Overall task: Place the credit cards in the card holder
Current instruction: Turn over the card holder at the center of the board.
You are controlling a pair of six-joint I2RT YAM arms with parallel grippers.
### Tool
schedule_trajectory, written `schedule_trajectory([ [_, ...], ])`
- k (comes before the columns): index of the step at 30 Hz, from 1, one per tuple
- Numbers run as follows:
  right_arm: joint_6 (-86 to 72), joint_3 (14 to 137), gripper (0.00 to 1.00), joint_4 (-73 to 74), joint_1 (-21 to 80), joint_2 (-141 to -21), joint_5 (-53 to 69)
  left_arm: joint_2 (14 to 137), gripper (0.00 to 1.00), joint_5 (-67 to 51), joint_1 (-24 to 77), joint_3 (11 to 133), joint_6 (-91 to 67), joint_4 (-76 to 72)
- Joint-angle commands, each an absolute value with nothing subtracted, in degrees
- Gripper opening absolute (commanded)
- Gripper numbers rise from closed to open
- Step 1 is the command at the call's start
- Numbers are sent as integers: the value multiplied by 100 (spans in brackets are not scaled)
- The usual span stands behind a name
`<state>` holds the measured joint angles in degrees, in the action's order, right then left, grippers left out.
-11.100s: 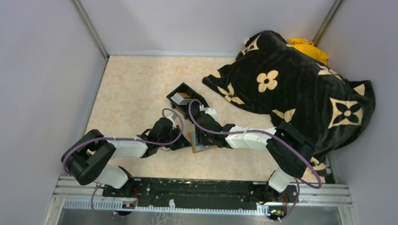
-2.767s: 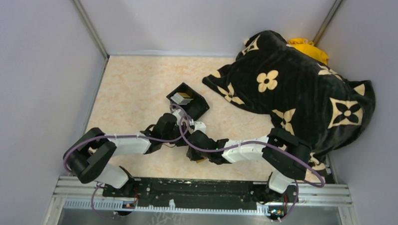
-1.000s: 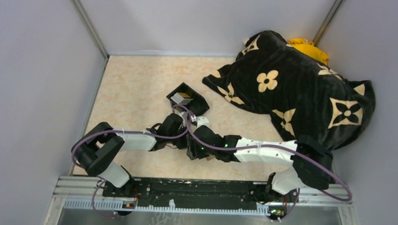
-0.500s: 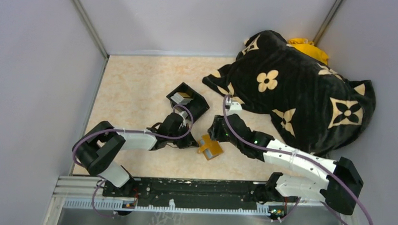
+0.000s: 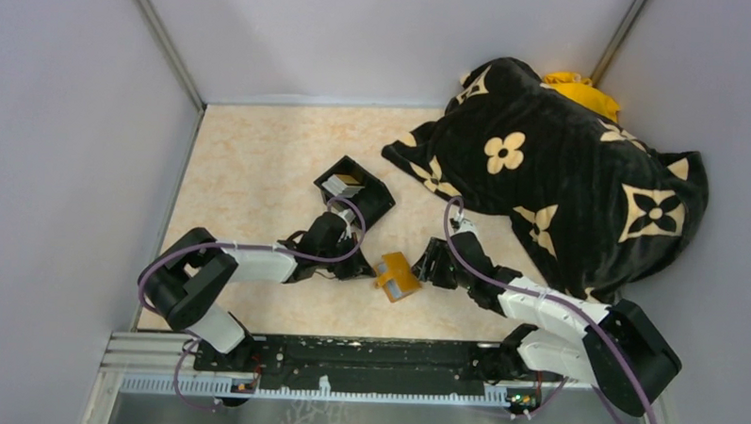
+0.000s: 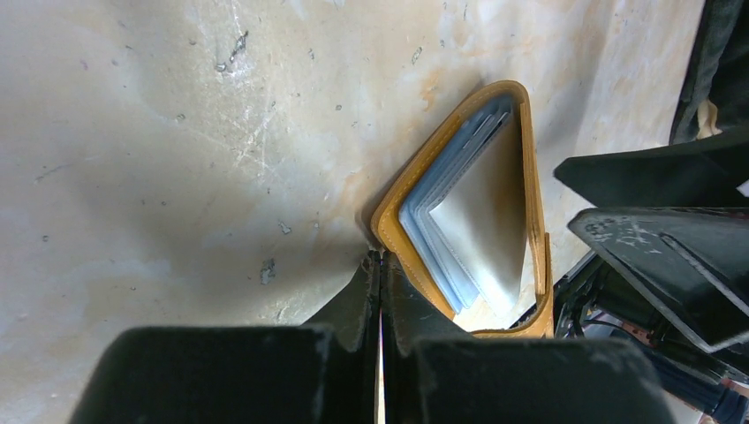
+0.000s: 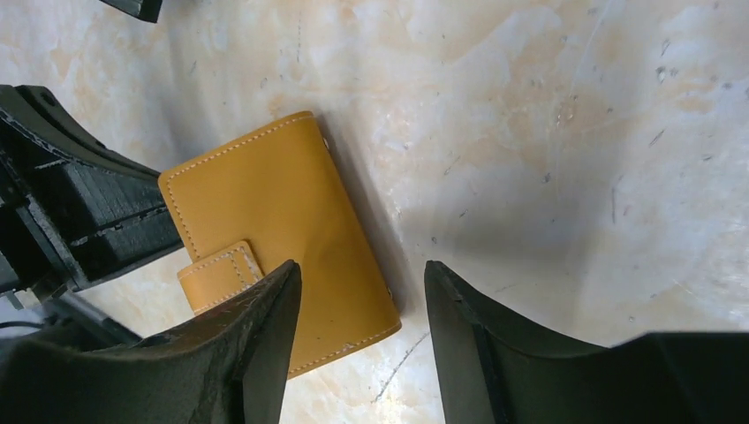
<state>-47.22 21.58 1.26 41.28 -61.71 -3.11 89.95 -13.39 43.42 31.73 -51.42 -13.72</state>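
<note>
Top external view: the card holder (image 5: 395, 277) lies on the table (image 5: 251, 160) between the 2 pincers. The left pincer (image 5: 368, 268) has its fingers pressed together, tips right against the holder's orange edge. From the left wrist, the holder (image 6: 442, 168) stands ajar just ahead of those tips (image 6: 381, 265), with pale blue-grey sheets inside; I can't tell panels from cards. The right pincer (image 5: 426, 268) is about half open, gripping nothing. Its wrist view shows the holder's orange back (image 7: 283, 221) and little tab (image 7: 221, 274), partly beneath 1 finger (image 7: 265, 336). Credit cards (image 5: 340, 185) sit in a black box (image 5: 372, 201) just beyond the left pincer. A black flowered blanket (image 5: 561, 181) lies past the right pincer.
</note>
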Motion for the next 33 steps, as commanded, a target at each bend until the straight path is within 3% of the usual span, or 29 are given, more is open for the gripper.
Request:
schedule_trajectory([
  [1,-5324,1736,55,-1241,3795,-6330,762,9245,0,-1086,4368,3120,-4979,-892],
  [14,-6324,688,54,-3519,3639,-7578,1688,9413,0,-1157,4368,3097,-4981,-1019],
  [23,-6557,528,52,-4311,3647,-8068,1856,9559,0,-1265,4367,3076,-5008,-1157],
  [33,-6750,701,28,-4585,3718,-8281,1839,9482,0,-1279,4373,3042,-5002,-1160],
])
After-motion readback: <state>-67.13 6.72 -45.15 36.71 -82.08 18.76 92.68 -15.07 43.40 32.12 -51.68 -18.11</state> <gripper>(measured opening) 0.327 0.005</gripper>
